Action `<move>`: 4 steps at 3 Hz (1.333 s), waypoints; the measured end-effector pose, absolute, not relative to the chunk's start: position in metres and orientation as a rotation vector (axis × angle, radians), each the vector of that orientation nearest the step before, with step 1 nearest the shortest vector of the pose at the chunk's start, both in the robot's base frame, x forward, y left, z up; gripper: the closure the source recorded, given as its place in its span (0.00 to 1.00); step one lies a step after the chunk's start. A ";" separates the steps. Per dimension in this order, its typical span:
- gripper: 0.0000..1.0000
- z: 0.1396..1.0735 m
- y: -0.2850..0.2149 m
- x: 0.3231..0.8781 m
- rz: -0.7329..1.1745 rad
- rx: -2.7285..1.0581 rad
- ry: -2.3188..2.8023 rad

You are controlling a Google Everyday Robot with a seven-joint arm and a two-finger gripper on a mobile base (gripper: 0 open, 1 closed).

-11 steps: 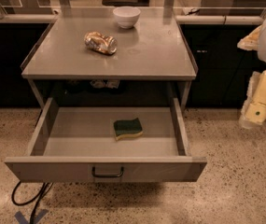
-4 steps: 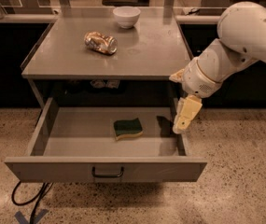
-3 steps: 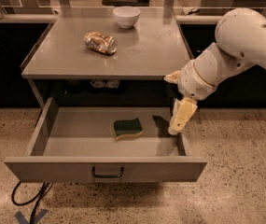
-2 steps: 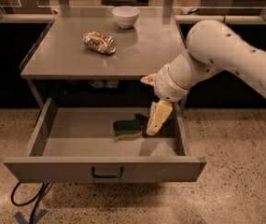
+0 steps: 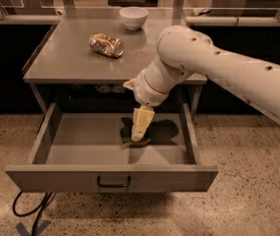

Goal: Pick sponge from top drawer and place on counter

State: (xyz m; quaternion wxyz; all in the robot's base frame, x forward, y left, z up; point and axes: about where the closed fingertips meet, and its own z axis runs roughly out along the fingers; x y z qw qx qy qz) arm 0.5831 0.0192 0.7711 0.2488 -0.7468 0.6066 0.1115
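Note:
The top drawer is pulled open below the counter, its dark bar handle at the middle of the front panel. The sponge lies on the drawer floor right of the middle, its green face up and a yellow edge showing. My gripper points down into the drawer right over the sponge and hides most of it. Whether it touches the sponge I cannot tell. The white arm reaches in from the right, across the counter's front right corner.
A crushed gold-brown can lies on the counter, with a white bowl behind it at the back edge. A pale ledge with glass panes runs behind. A black cable loops on the speckled floor at the drawer's lower left.
The arm has swung in from the right and the gripper has moved left and down, from beside the drawer's right wall to right over the sponge. The sponge has not moved.

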 end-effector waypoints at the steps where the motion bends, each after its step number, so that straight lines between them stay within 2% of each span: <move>1: 0.00 0.771 0.019 0.583 0.304 -2.034 1.653; 3: 0.00 0.734 0.054 0.591 0.458 -2.000 1.614; 4: 0.00 0.701 0.099 0.599 0.559 -1.984 1.616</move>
